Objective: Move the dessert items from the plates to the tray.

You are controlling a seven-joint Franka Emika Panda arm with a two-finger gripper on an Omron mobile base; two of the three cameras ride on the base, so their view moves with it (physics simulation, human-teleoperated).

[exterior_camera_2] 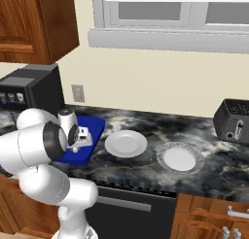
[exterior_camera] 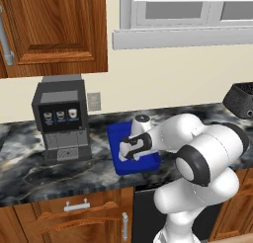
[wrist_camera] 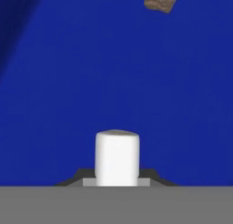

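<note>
A cream wall (exterior_camera: pixel 163 79) backs a dark marbled counter (exterior_camera_2: pixel 194 131) over brown wood cabinets (exterior_camera: pixel 74 212), with a white-framed window (exterior_camera_2: pixel 170 14) above, a wood upper cabinet (exterior_camera: pixel 54 29) at left, a grey wall outlet (exterior_camera: pixel 94 101), a black coffee machine (exterior_camera: pixel 60 118) and a black toaster (exterior_camera_2: pixel 233 121).

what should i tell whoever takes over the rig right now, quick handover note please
Pincer: shut on the white stick, held over the blue tray.
Tan cube: already lying on the tray floor.
White plate and grey rimmed plate: both bare, on the counter to the right of the tray.
Done: cube moved, stick lifted off its plate and carried over.
Left: release the stick into the tray and pull the arm back.
</note>
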